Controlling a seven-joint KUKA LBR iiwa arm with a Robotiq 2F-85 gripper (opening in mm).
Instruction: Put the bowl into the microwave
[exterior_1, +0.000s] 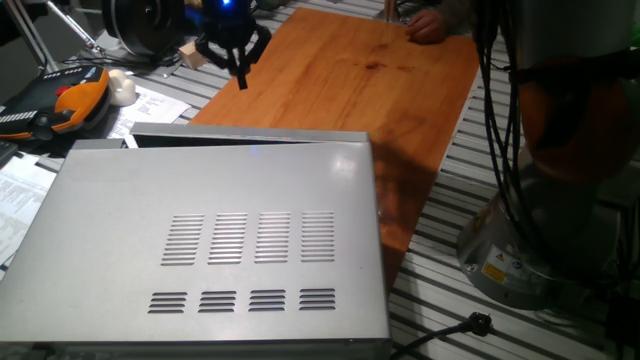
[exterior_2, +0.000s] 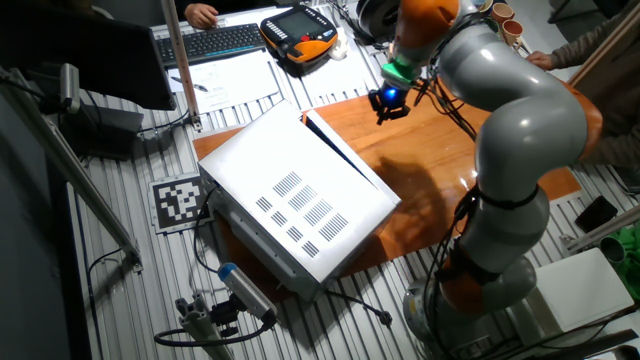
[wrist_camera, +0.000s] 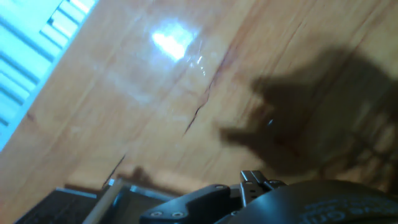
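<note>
While arm arches over wooden board (exterior_1: 370, 80), end effector (exterior_1: 238, 68) hangs behind microwave (exterior_1: 215, 250); finger gap closed.

The room is dim, with dark corners in both fixed views. A blue lamp glows above the gripper (exterior_1: 238, 62), seen as a blue-green spot in the other fixed view. The microwave (exterior_1: 215, 240) top takes a soft pale sheen and shows 1 faint blue glint near its rear edge. On the wooden board (wrist_camera: 186, 93), the hand view catches 1 white glare patch and a broad, soft-edged arm shadow. That view is mostly clear.
</note>
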